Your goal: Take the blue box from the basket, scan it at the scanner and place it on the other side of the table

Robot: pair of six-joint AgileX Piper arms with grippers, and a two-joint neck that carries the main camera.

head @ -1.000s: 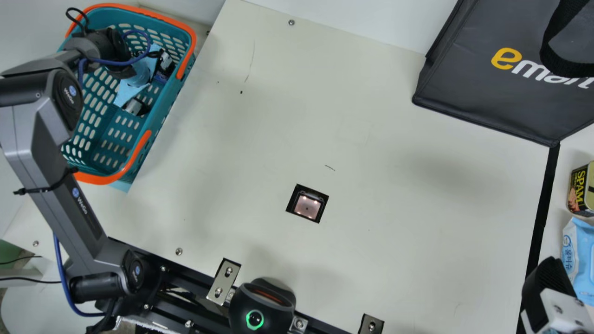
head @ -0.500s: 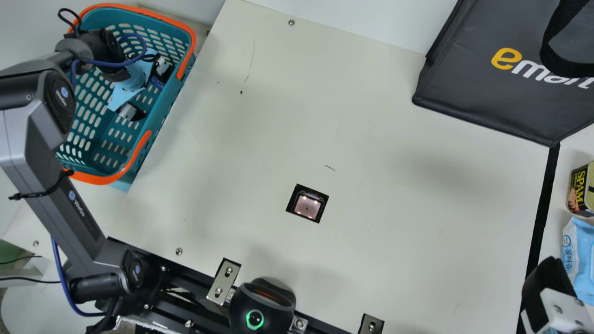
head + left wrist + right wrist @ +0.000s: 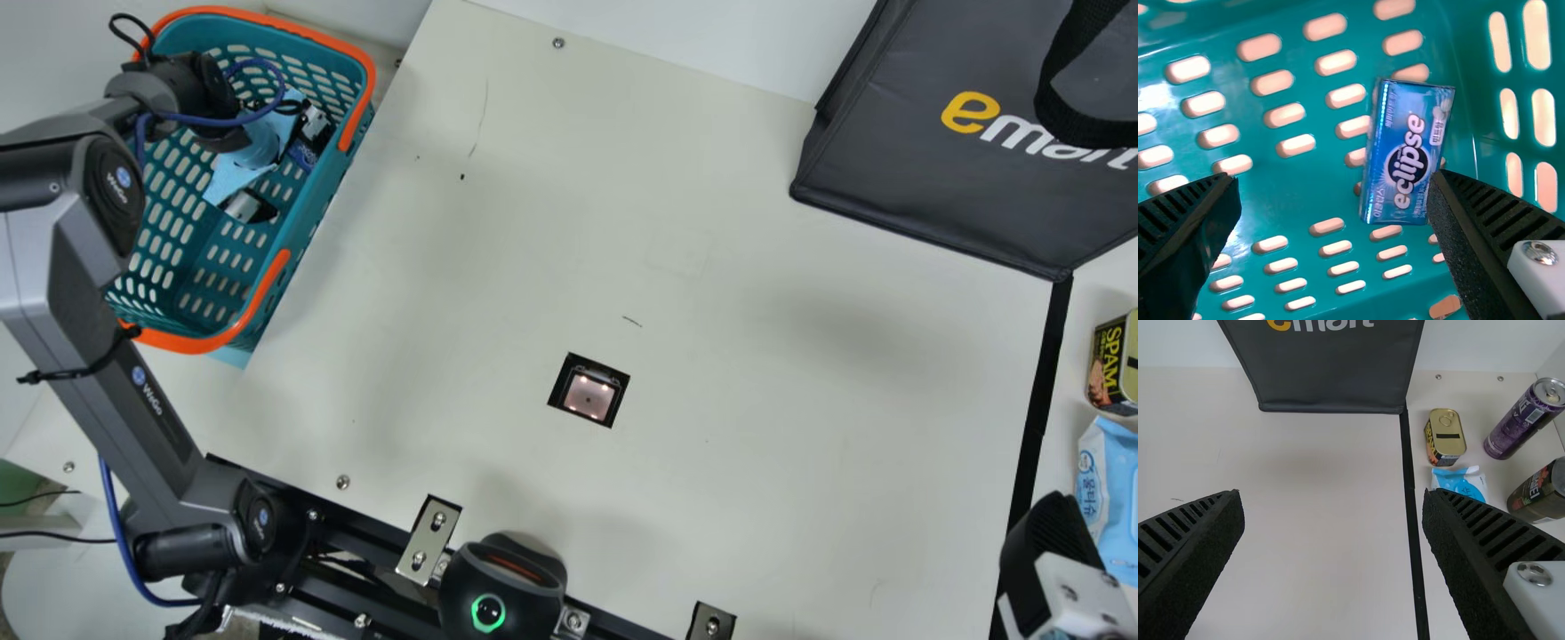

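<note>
Main view, lower R: R gripper [image 3: 1051, 533]; per R wrist view, its fingers are spread. Mid-frame: scanner [image 3: 589, 393]. Upper L: L gripper [image 3: 283, 173] in basket [image 3: 204, 240], fingers wide apart; L wrist view adds blue box [image 3: 1405, 153] on basket floor, just beside one finger. R wrist view adds purple can [image 3: 1521, 423].

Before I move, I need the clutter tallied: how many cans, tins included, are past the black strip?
3: the squarish tin nearest the strip, then the purple can and the dark can farther out. Others may be hidden.
</note>
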